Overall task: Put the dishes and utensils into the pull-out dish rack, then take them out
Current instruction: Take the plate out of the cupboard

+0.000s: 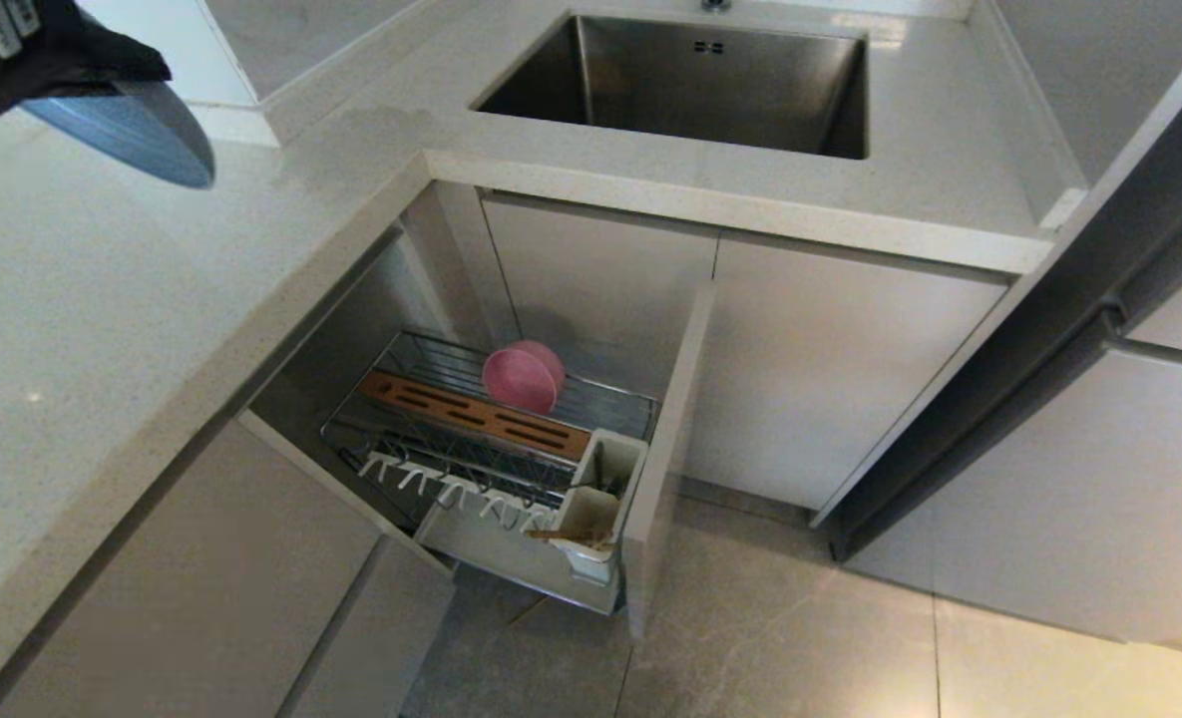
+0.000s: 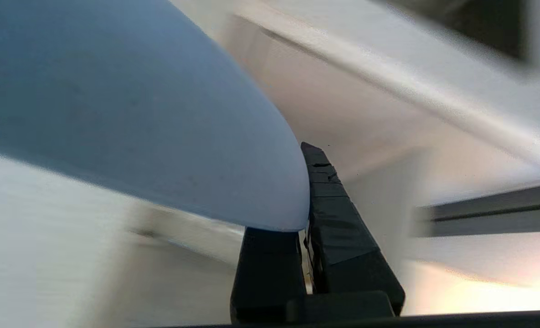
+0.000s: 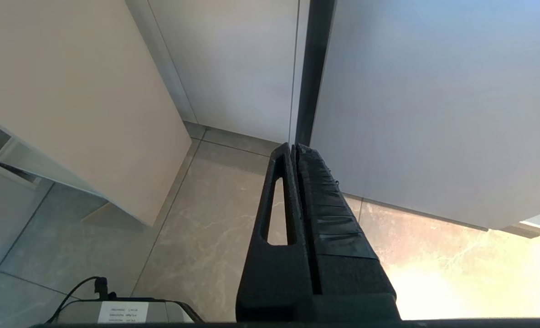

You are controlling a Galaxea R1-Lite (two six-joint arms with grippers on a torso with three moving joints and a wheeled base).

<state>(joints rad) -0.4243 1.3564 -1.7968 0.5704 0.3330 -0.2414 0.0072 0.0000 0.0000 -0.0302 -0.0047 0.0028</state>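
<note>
The left end effector (image 1: pixel 72 85), half cut off at the frame's corner above the surface (image 1: pixel 102 299), pinches the blue plate (image 1: pixel 137 130) by its rim; the right end effector (image 3: pixel 295 152) hangs closed and empty over the floor (image 3: pixel 197 237).

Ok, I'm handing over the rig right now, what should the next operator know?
Left gripper: shut on the blue plate, held above the counter.
Right gripper: shut, empty, parked low over the floor.
Pink bowl stands in the pull-out dish rack; chopsticks sit in its white utensil cup. Spoon not in sight.
Whether the plate is going in or coming out, I cannot tell.
</note>
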